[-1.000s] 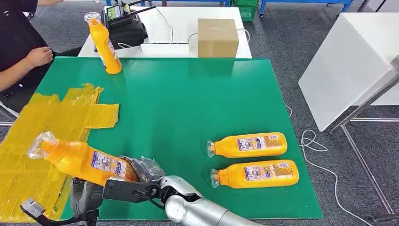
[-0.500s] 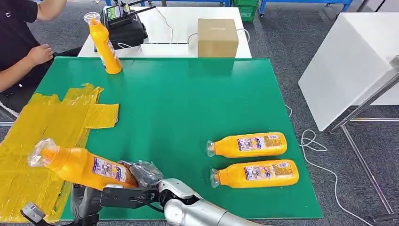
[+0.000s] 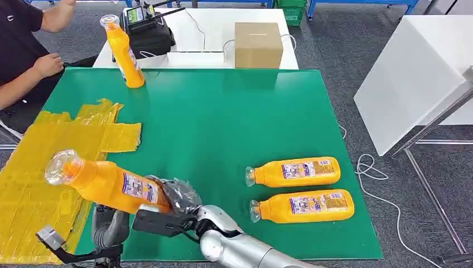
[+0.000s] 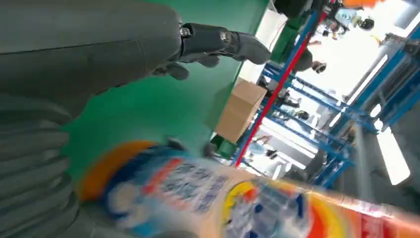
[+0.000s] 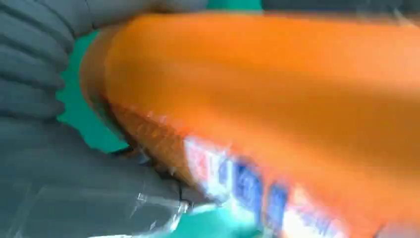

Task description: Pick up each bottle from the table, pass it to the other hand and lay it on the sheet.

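Right hand (image 3: 175,201) grips glossy orange bottle (image 3: 109,182) (clear cap) over crinkled yellow sheet (image 3: 39,167).

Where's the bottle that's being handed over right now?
In the head view the held bottle is at lower left, tilted, cap end over the yellow sheet, its base gripped by the right hand at the green mat's near edge.

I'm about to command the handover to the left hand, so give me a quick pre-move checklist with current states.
1. Right hand grips the held bottle at its base: ok.
2. Left hand under the bottle, fingers apart: ok.
3. Left hand touching the bottle: cannot tell.
4. Yellow sheet bare under the bottle's neck: ok.
5. Two lying bottles apart from the arms: ok.
6. Person's hand off the sheet: ok.
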You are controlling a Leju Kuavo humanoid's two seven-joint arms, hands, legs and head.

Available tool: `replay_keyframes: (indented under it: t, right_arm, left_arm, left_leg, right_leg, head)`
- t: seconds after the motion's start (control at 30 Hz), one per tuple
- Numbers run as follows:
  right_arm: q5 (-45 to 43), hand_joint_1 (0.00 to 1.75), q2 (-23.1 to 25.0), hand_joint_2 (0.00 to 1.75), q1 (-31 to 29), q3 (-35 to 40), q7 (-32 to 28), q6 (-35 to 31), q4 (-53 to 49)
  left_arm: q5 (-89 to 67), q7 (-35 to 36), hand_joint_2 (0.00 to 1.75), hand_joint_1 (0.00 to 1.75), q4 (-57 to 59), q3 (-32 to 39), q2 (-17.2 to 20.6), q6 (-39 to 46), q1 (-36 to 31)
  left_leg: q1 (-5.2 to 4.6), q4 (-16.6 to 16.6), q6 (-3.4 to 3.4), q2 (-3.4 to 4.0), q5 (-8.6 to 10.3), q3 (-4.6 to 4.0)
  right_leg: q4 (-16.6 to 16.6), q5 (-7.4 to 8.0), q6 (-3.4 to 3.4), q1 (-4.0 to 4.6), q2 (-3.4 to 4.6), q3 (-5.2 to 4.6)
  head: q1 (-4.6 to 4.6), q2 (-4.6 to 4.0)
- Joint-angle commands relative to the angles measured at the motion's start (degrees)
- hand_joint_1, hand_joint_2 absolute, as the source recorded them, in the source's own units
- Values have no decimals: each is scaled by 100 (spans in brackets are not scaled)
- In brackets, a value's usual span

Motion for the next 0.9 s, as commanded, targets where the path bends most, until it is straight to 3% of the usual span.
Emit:
replay_keyframes:
  t: [0.03, 0.1, 0.23, 0.5, 0.9]
  right_arm:
    - [1262, 175, -806, 175, 333, -3295, 27, 595, -1333]
    - [1405, 175, -779, 175, 367, -3436, 5, 692, -1341]
    - [1491, 175, -717, 175, 401, -3480, -18, 700, -1304]
    - [1790, 175, -539, 175, 400, -3659, -91, 870, -966]
    - [2453, 175, -8, 175, 247, -2921, -17, 1250, -36]
  left_arm:
    - [-184, -8, 175, 0, -120, -338, 159, 127, -205]
    - [-202, -34, 175, 0, -94, -347, 177, 130, -224]
    - [-208, -47, 175, 0, -83, -350, 177, 132, -225]
    - [-378, -106, 175, 0, -189, -510, 194, 231, -199]
    - [-1103, -300, 175, 0, -690, -784, 184, 892, -79]
  left_leg:
    - [-4, -3, -3, -43, 3, 7]
    - [-5, -4, -2, -32, 4, -1]
    - [-11, -5, -4, -27, -2, 22]
    - [-8, -4, -4, -13, 0, 20]
    - [-5, -5, -2, -3, 0, 14]
  right_leg:
    - [-5, -8, 5, -4, -41, 20]
    - [-3, -2, 3, -4, -25, 12]
    - [-5, -4, 12, -9, -27, 87]
    - [-3, 1, 12, -5, -16, 79]
    - [-1, 3, 10, -2, -4, 72]
  head:
    - [2, 0]
    - [0, 0]
    - [-2, 0]
    - [-2, 0]
    - [-2, 0]
